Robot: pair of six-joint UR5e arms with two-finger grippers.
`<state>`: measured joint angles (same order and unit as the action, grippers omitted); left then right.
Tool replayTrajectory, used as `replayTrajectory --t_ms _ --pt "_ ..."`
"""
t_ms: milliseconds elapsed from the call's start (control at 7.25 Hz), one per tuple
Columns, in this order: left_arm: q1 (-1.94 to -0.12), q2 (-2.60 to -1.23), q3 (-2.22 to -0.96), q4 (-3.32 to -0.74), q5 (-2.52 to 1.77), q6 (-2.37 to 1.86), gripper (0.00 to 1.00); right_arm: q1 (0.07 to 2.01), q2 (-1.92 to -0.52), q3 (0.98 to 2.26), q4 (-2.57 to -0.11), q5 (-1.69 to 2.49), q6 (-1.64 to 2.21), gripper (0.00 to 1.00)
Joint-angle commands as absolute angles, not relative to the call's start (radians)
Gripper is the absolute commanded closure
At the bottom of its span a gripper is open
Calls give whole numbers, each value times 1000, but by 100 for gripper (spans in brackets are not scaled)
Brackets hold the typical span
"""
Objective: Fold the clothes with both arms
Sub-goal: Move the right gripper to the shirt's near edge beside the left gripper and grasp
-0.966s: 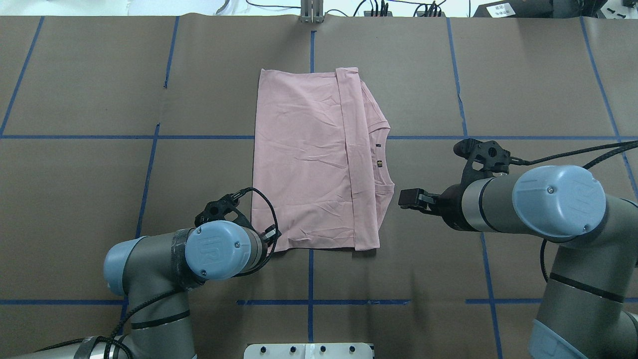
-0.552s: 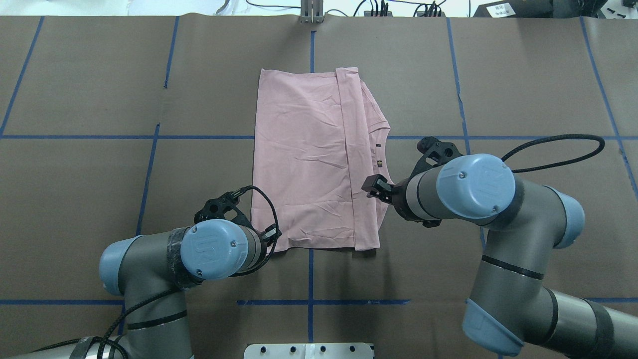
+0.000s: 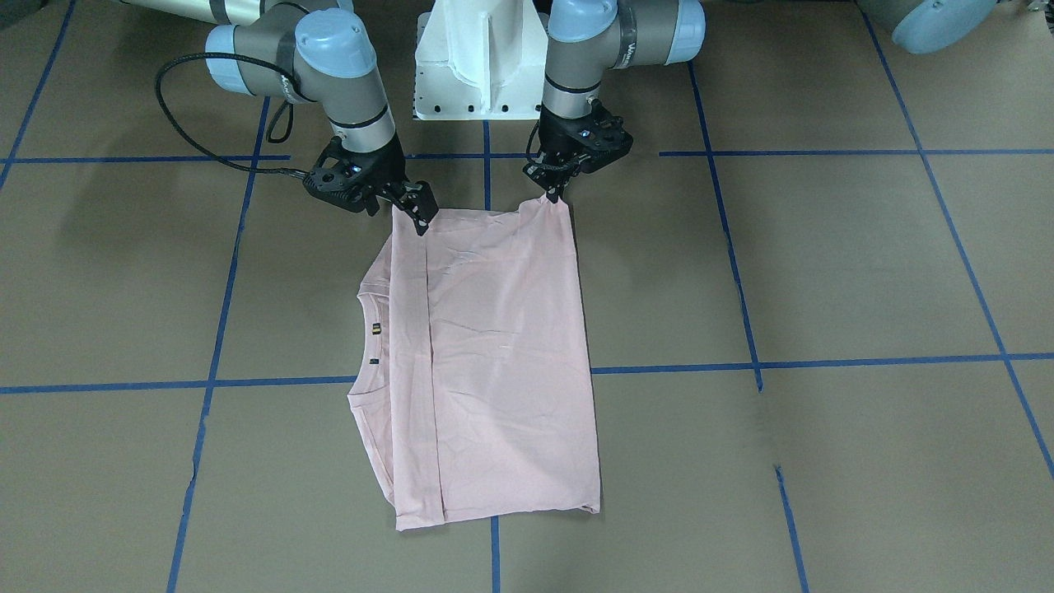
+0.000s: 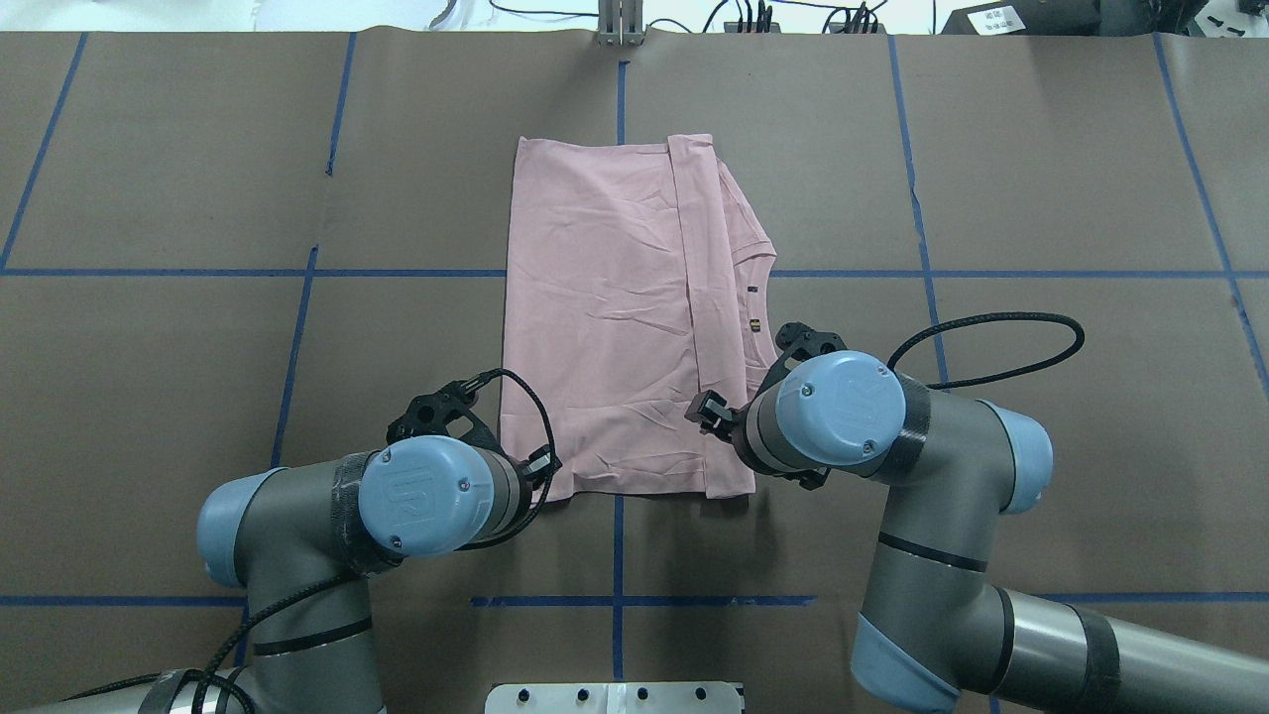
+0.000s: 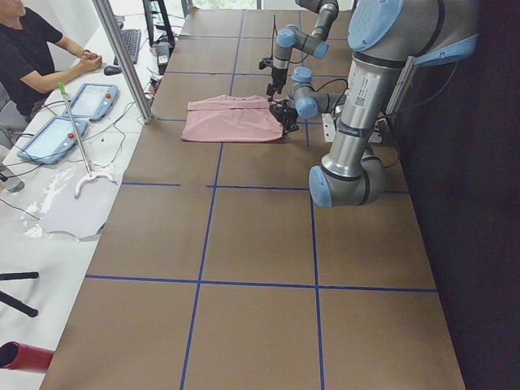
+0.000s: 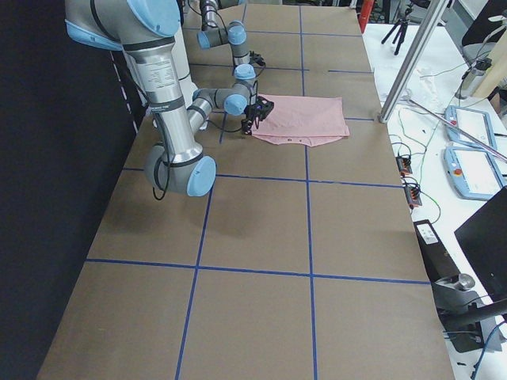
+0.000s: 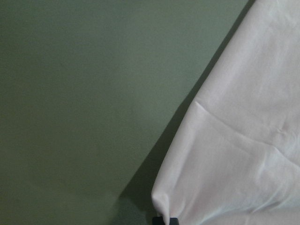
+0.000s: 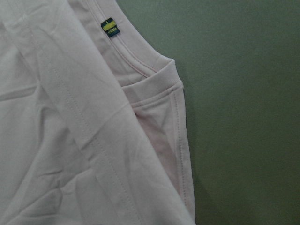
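Observation:
The pale pink T-shirt [image 4: 615, 317] lies folded and flat on the brown table, with its collar [image 4: 758, 317] and a small label [image 8: 110, 26] toward my right side. My left gripper [image 4: 540, 464] is shut on the shirt's near left corner, which it holds pinched slightly off the table [image 3: 553, 196]; its fingertip [image 7: 164, 220] shows at the cloth's edge. My right gripper [image 4: 706, 412] hovers over the near right part of the shirt [image 3: 418, 216], close to the folded sleeve edge. Its fingers look open and hold nothing. The shirt's print is hidden.
The white pedestal base [image 3: 482, 58] stands at the table's near edge between the arms. Blue tape lines [image 4: 615, 600] cross the brown table cover. A metal post [image 4: 620, 25] rises at the far edge. A seated person [image 5: 32, 57] and tablets [image 5: 49, 134] are beyond the far side.
My right arm has swung in from the right and now has its gripper over the shirt's near right part. The left gripper has stayed on its corner. The shirt has not shifted.

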<state>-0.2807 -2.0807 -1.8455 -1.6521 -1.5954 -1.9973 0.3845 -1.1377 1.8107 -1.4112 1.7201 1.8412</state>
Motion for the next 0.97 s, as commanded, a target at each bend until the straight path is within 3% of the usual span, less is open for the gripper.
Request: replayTrajectory --t_ms 0,276,690,828 --pt "-281 -2077 -1874 -1651 -1597 -1997 100 368 -1134 1764 -1410 1720 1839 0" --pt "-281 -2071 -1876 -1651 -1595 -1996 100 364 -1132 1763 -1411 1723 1841 0" --pt "-279 -2069 -1876 -1651 -1595 -1996 100 364 -1124 1761 -1411 1723 1839 8" --pt "-279 -2069 -1876 -1651 -1595 -1996 100 364 -1124 1761 -1411 1723 1839 22"
